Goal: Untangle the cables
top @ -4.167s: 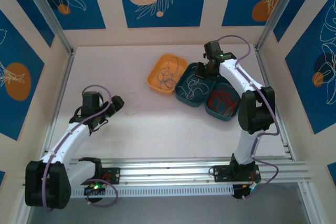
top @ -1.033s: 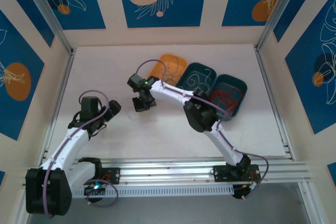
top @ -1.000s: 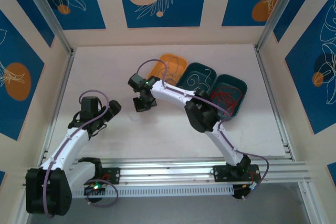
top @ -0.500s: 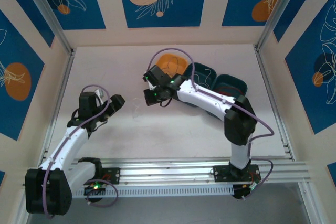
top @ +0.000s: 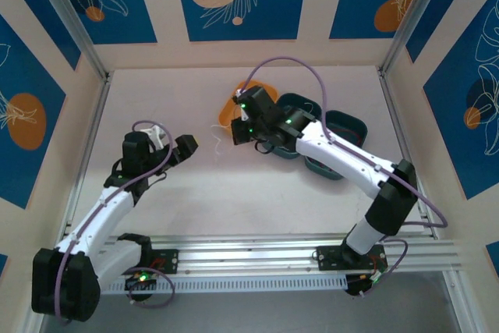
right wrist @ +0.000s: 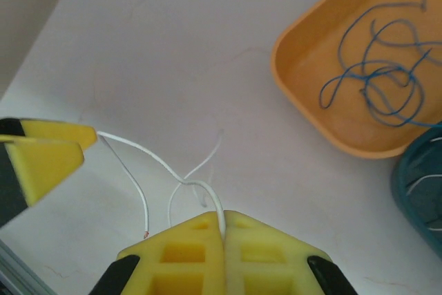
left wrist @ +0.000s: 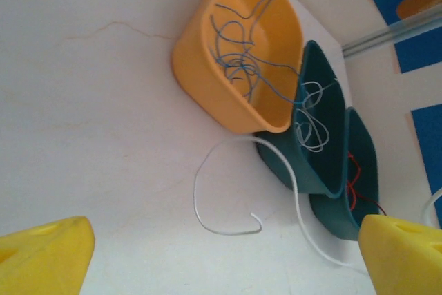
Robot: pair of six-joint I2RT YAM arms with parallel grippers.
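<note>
A thin white cable (right wrist: pixel 148 155) hangs loosely above the table. My right gripper (right wrist: pixel 223 224) is shut on one part of it, just left of the orange tray (right wrist: pixel 293 88). From there the cable runs toward my left gripper (left wrist: pixel 226 257), which is open, and bends in the air short of the yellow fingertips (right wrist: pixel 81 135). A loose end hangs down in the air. In the top view the white cable (top: pixel 218 139) hangs from the right gripper and stops short of the left gripper (top: pixel 189 144). Blue cables (left wrist: pixel 242 67) lie in the orange tray.
Two teal trays stand right of the orange tray (left wrist: pixel 200 94). The nearer teal tray (left wrist: pixel 304 174) holds white cables (left wrist: pixel 311 129), and the farther teal tray (left wrist: pixel 345 205) holds red cables (left wrist: pixel 352 184). The right arm (top: pixel 343 154) reaches across above the trays.
The right gripper has swung right and back toward the orange tray, carrying the white cable up off the table. The left gripper has shifted slightly right toward it.
</note>
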